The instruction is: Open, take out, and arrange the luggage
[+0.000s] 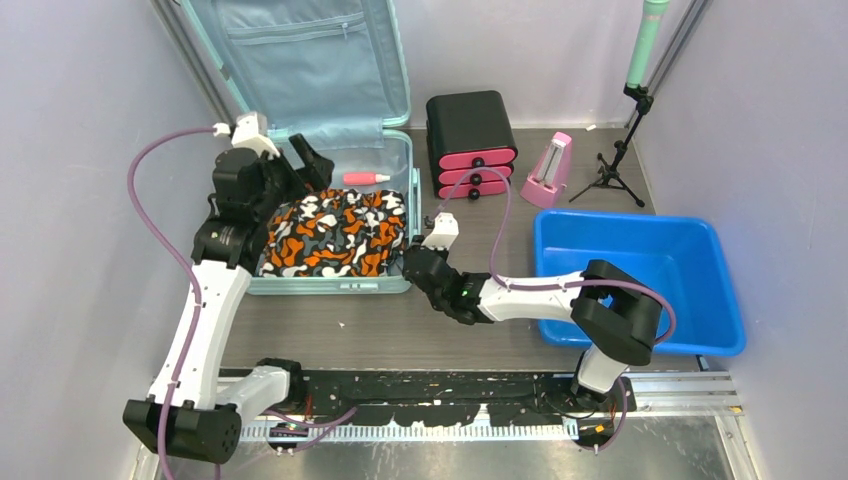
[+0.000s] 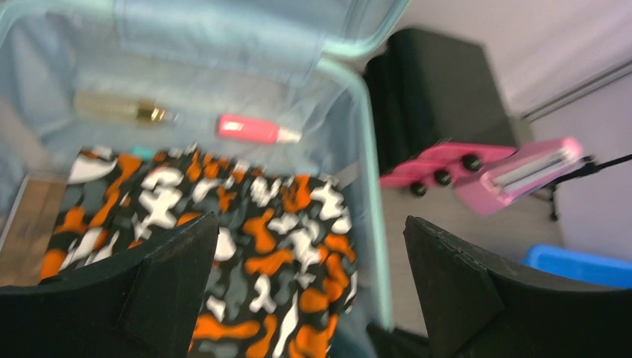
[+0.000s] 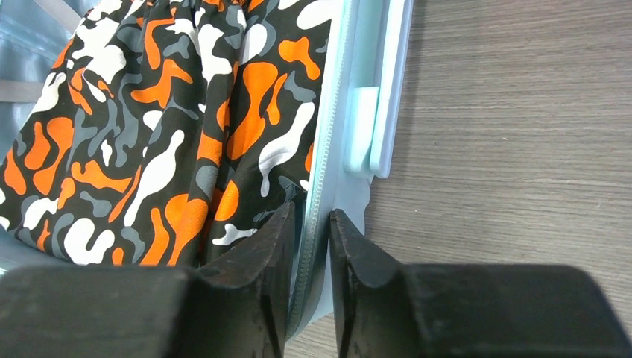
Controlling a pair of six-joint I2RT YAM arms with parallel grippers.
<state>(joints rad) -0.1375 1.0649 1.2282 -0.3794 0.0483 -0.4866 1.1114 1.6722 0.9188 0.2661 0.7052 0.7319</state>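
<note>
Right gripper (image 3: 307,246): my jaws are nearly closed, pinching the suitcase's right rim, one finger inside against the cloth, one outside over the table.
Step in hand: lid is up, so I judge opening done; I read this pinch as steadying the shell while unpacking begins.
Suitcase (image 1: 395,285): pale mint hard-shell, lying open at the table's left, lid leaning back against the rear wall.
Camouflage garment (image 1: 335,232): orange, white and black, filling the near half of the shell up to the rim.
Left gripper (image 2: 309,287): spread wide, holding nothing, hovering over the garment.
Next move: lower the left jaws and gather a fold clear of the rim.
Pink tube (image 2: 257,130): behind the garment; beside it a gold-capped bottle (image 2: 119,109), I think, but the view is blurred.
Open room: bare table (image 1: 480,225) between suitcase and blue tub (image 1: 640,262); the drawer box (image 1: 471,144) crowds the back centre.
</note>
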